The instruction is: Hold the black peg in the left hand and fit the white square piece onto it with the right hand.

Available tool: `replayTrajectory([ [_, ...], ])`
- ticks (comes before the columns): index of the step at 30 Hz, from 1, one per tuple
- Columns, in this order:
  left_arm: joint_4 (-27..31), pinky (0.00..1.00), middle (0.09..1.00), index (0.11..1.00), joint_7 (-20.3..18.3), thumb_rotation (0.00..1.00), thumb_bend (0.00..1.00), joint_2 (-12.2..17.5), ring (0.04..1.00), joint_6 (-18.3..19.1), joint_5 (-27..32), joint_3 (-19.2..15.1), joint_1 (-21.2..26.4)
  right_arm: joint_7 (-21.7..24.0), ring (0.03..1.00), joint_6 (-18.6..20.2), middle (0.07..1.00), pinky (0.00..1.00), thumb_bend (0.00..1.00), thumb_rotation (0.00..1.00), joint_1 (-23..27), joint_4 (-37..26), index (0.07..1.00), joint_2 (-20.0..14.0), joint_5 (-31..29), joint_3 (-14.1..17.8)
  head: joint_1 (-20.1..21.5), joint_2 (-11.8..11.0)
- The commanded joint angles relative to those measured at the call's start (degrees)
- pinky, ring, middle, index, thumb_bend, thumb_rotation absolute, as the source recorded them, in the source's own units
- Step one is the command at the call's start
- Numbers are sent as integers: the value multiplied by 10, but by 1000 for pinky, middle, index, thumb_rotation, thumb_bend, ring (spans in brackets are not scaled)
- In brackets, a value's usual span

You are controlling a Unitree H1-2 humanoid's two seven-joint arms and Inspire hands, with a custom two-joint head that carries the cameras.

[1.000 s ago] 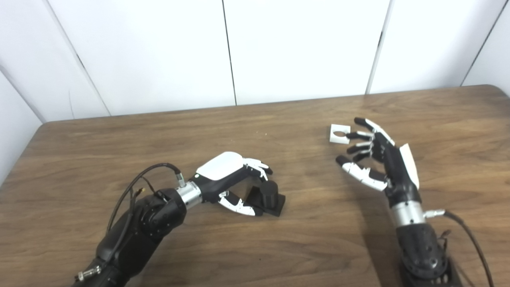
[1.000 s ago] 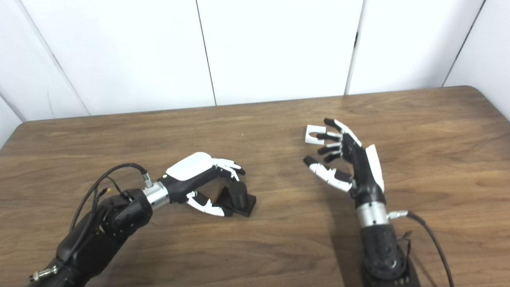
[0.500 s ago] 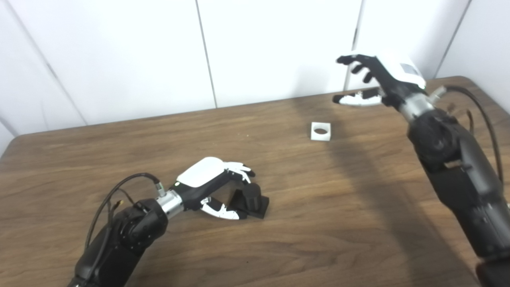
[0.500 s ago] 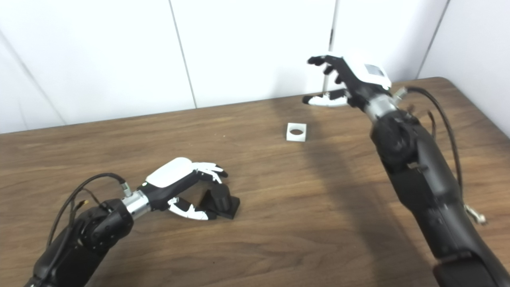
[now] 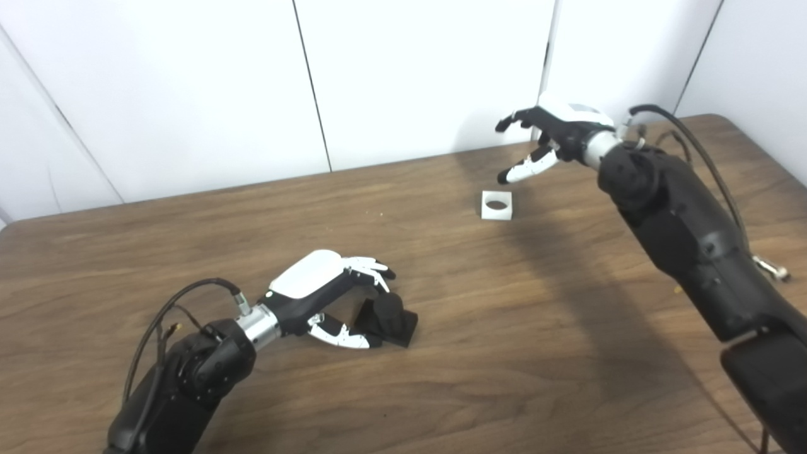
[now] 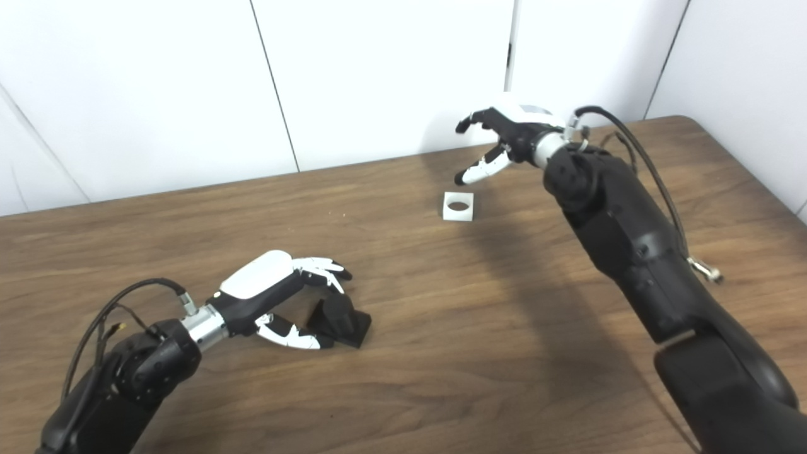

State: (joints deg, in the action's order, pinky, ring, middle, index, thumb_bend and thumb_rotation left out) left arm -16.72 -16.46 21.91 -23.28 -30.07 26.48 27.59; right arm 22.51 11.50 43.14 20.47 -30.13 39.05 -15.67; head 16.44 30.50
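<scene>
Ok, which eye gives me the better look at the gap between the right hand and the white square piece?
The left eye view: the white square piece lies flat, its round hole up, and the open right hand hovers just beyond it, thumb tip clearly apart. The right eye view shows the same gap, no better, with the piece slightly smaller.

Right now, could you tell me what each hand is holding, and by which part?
The left hand curls around the black peg, but a firm grip cannot be told. The right hand holds nothing, open above the white square piece.
</scene>
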Motion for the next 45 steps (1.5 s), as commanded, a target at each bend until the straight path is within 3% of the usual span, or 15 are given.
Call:
replayTrajectory([
  [1, -17, 841, 845, 570, -20, 201, 745, 15, 889, 13, -18, 5, -5, 0, 918, -9, 930, 765, 689, 357, 48, 20, 785, -18, 9, -9, -2, -1],
  [8, -18, 846, 846, 570, -16, 202, 749, 15, 888, 10, -19, 4, -8, -1, 997, -5, 977, 953, 739, 444, 73, 79, 808, -13, 14, -31, -5, 0],
  [16, -13, 846, 846, 565, -19, 196, 752, 15, 890, 18, -19, 2, -9, 3, 1000, -14, 990, 976, 862, 646, 82, 104, 815, -18, 11, -49, -10, 3],
  [22, -14, 855, 849, 571, -22, 210, 750, 14, 894, 24, -22, 3, -9, 9, 1000, -9, 994, 983, 857, 716, 72, 93, 826, -17, 12, -57, -12, 7],
  [34, -2, 847, 849, 569, -27, 205, 747, 14, 899, 42, -21, 3, -9, 53, 1000, -17, 993, 996, 844, 704, 55, 58, 833, -17, 8, -86, -16, 12],
  [45, -2, 843, 848, 568, -22, 191, 747, 13, 893, 39, -22, 3, -12, 87, 994, -23, 979, 992, 869, 577, 34, 38, 819, -11, -4, -92, -18, 17],
])
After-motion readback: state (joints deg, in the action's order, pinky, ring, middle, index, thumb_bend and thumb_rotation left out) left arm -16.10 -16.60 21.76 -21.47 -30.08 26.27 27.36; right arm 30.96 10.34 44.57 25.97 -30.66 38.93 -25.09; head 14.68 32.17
